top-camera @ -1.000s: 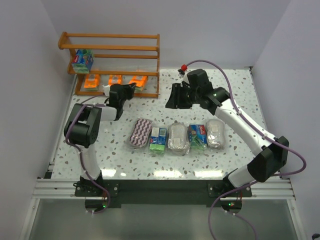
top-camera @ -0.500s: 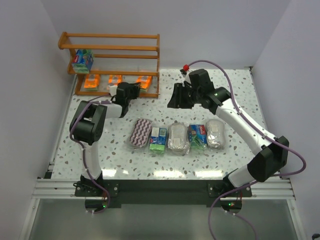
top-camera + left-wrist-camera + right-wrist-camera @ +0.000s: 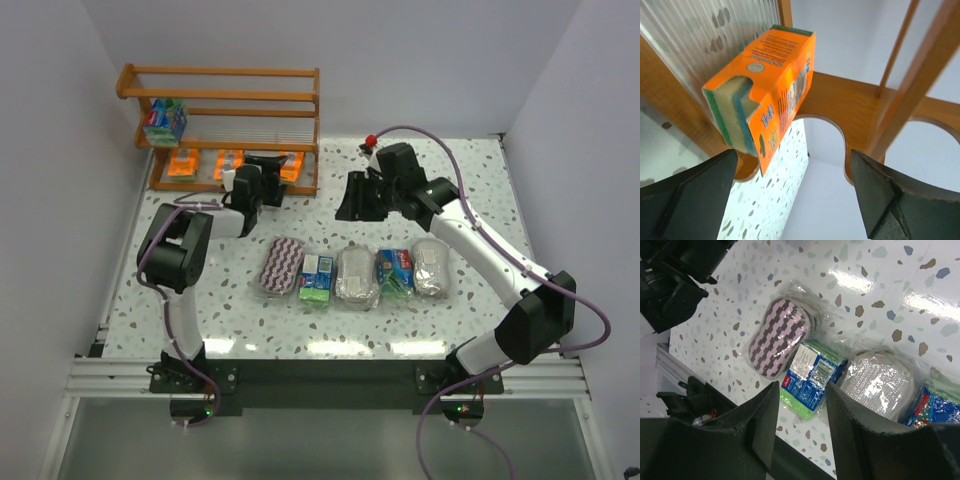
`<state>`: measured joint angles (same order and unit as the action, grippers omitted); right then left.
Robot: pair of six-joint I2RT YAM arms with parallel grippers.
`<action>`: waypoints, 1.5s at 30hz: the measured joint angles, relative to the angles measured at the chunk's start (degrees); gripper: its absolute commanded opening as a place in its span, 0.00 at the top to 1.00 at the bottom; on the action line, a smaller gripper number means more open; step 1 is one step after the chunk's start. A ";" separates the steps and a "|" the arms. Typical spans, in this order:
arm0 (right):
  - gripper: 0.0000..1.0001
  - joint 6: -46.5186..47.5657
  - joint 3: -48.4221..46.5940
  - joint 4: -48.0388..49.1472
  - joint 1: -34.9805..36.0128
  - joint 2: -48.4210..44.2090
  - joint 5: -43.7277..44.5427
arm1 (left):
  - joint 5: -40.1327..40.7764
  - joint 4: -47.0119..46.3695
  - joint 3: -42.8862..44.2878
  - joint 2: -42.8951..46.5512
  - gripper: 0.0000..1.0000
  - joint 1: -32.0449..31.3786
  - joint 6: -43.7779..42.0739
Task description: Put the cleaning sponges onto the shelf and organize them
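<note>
The left tool [image 3: 795,200] is spread wide at the right end of the shelf's [image 3: 220,72] bottom tier. Its two fingers [image 3: 690,195] stand well clear on either side of an orange pack [image 3: 765,90], and neither touches it. This pack sits on the bottom tier's ribbed clear floor panel, with a green, yellow and blue sponge edge showing through its cut-out. The shelf stands in the far left corner of the tabletop [image 3: 480,170]. Two more orange packs [image 3: 181,163] lie further left on the same tier, and a blue-and-green block [image 3: 164,120] stands at the left end of the middle tier. The right tool [image 3: 800,425] hangs above the tabletop just right of the shelf. Its fingers are partly spread with nothing between them and touch nothing. Through the gap its camera looks down on the row of sponges lying side by side in the middle of the tabletop. From left to right these are a purple zigzag pad [image 3: 282,265], a blue-and-green block [image 3: 317,277], a grey-white pad [image 3: 356,275], another blue-and-green block [image 3: 395,271] and a second grey-white pad [image 3: 432,266].
</note>
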<state>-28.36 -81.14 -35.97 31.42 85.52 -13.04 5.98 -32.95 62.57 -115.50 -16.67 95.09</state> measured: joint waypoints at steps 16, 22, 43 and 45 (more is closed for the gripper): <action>0.62 1.51 1.01 0.92 2.54 3.10 -0.55 | -20.96 11.69 -11.63 32.59 0.09 2.12 -27.91; 0.60 1.42 1.03 1.14 5.27 8.11 -1.42 | -23.74 34.75 -10.82 38.03 0.08 2.80 -41.81; 0.57 1.29 -1.25 1.81 9.18 13.55 -1.90 | -29.59 68.39 -29.92 62.45 0.12 3.52 -35.89; 0.57 1.01 -1.25 1.88 9.20 13.55 -1.90 | -30.05 66.88 -33.55 65.11 0.12 3.52 -31.56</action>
<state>-27.35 -82.39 -34.09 40.62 99.07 -14.94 -24.08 33.93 29.02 -50.39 -13.15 63.53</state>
